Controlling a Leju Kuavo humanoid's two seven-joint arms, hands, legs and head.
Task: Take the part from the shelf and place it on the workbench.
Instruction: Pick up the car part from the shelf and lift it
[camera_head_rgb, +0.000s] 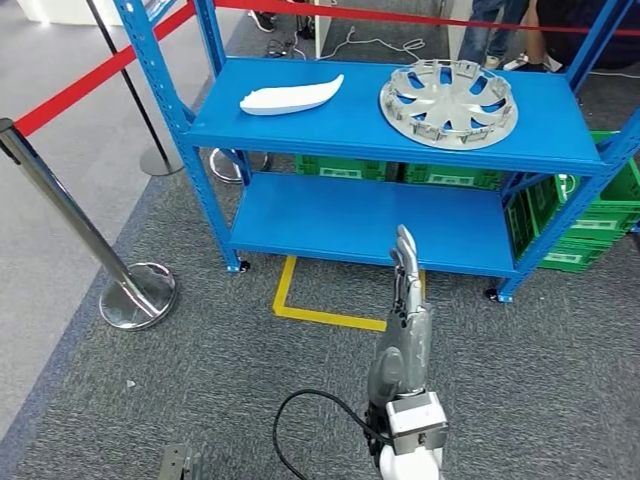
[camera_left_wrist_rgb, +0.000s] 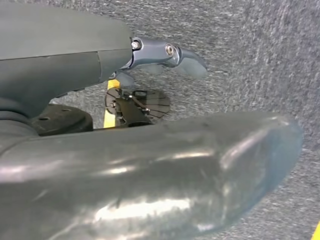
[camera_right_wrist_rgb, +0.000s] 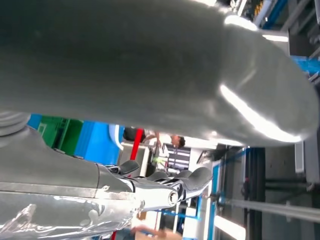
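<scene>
A workshop test area: blue steel shelving (camera_head_rgb: 362, 215), green crates (camera_head_rgb: 596, 225), grey carpet, red barrier tape (camera_head_rgb: 90, 85).

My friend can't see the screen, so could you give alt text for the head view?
A blue shelf holds a white part and a silver hubcap on its top level. The robot's right hand reaches toward it, holding nothing.

Head view high, facing down at shelf (camera_head_rgb: 392, 120), wrist views close behind each robot hand
</scene>
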